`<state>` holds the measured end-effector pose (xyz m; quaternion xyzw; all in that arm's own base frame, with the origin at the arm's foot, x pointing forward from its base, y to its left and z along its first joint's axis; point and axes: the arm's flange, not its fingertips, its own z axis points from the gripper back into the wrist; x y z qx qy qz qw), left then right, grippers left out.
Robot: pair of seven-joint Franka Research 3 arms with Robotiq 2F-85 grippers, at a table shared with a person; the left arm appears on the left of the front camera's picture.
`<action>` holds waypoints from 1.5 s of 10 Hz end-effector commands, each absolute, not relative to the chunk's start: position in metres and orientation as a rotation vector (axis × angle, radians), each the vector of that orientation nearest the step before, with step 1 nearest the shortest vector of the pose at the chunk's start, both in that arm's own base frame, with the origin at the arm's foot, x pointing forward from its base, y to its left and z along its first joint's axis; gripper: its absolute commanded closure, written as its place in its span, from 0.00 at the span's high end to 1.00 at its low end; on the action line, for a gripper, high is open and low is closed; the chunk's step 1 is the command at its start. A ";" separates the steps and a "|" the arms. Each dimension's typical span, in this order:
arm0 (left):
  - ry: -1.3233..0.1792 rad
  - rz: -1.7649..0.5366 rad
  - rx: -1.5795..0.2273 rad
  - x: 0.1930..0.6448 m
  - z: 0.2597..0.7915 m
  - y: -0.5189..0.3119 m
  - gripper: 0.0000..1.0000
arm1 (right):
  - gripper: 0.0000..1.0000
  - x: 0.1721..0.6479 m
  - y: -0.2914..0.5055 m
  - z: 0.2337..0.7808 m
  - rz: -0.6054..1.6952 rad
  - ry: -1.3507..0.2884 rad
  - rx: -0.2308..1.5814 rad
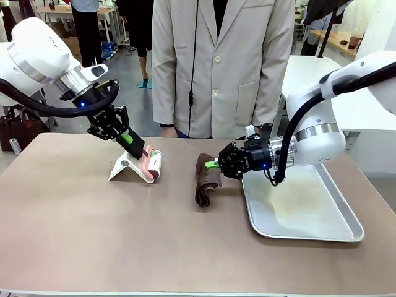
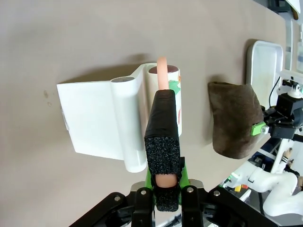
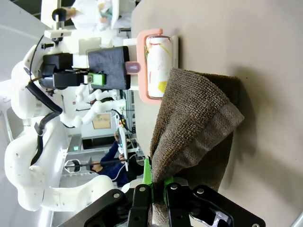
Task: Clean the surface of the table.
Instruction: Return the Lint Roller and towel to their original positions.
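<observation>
Brown table point(image 1: 93, 235) spans the whole near view, with a roller, a cloth and a tray on its far half.

From the table's centre in the front view, a folded brown cloth point(image 1: 206, 179) lies at about 1 o'clock, its upper edge pinched tight between the fingers of the right gripper point(image 1: 218, 164), which reaches in from 3 o'clock. Just beyond the cloth at 3 o'clock a shiny metal tray point(image 1: 309, 216) rests flat, partly under the right arm. At about 11 o'clock the left gripper point(image 1: 137, 147) has its jaws clamped on the pink handle of a lint roller point(image 1: 153, 166); the roller sits against its white stand point(image 1: 127, 168), probably touching it. A person in a pale coat point(image 1: 223, 62) stands at 12 o'clock behind the far edge.
</observation>
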<state>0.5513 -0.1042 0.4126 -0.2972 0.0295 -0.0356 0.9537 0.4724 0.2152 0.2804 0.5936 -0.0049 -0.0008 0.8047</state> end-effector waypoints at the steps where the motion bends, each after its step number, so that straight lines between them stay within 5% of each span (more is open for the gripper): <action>1: 0.084 -0.077 -0.646 0.551 0.407 -0.105 0.21 | 0.09 0.479 0.222 0.283 -0.013 -0.013 1.281; 15: 0.099 -0.052 -0.732 0.552 0.387 -0.065 0.21 | 0.09 0.486 0.230 0.283 -0.022 0.020 1.265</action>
